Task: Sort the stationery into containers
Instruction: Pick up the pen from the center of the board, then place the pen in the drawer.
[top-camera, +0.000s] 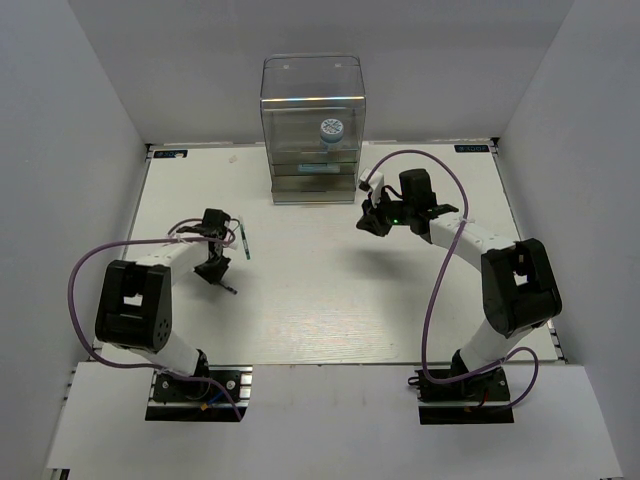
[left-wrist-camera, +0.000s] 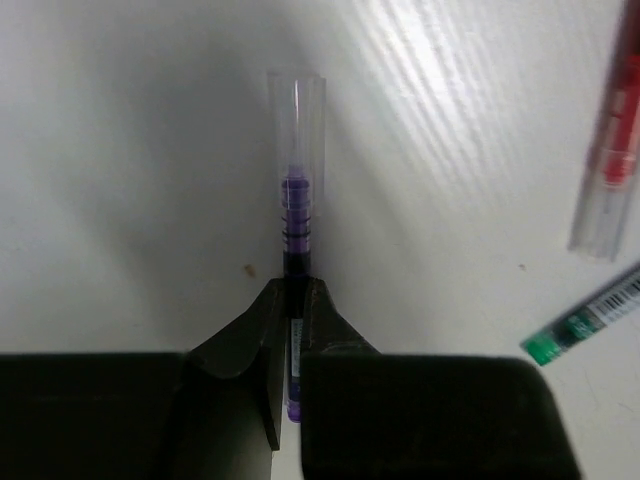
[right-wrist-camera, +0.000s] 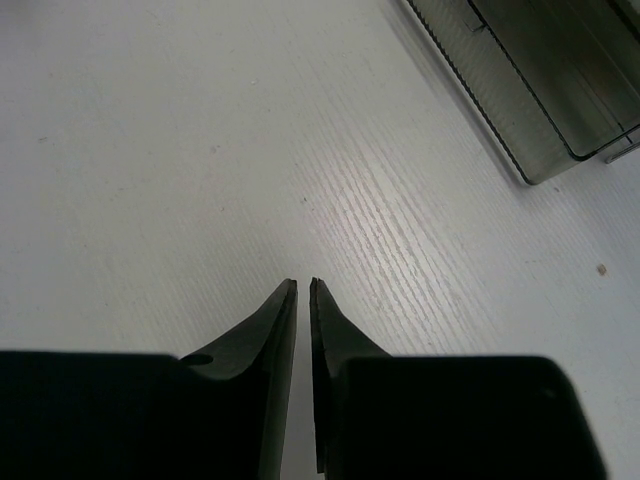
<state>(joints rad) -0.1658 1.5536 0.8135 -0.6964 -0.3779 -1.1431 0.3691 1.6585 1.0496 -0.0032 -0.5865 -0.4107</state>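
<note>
My left gripper is shut on a thin purple pen with a clear cap, which points away from me just above the table. In the top view this gripper is at the table's left. A red pen with a clear cap and a teal pen lie to its right; the teal pen also shows from above. The transparent drawer cabinet stands at the back, with the blue-and-white roll inside. My right gripper is shut and empty over bare table, just front-right of the cabinet.
White walls close in the table on three sides. The white tabletop stretches between the two arms. The cabinet's lower drawers face the arms.
</note>
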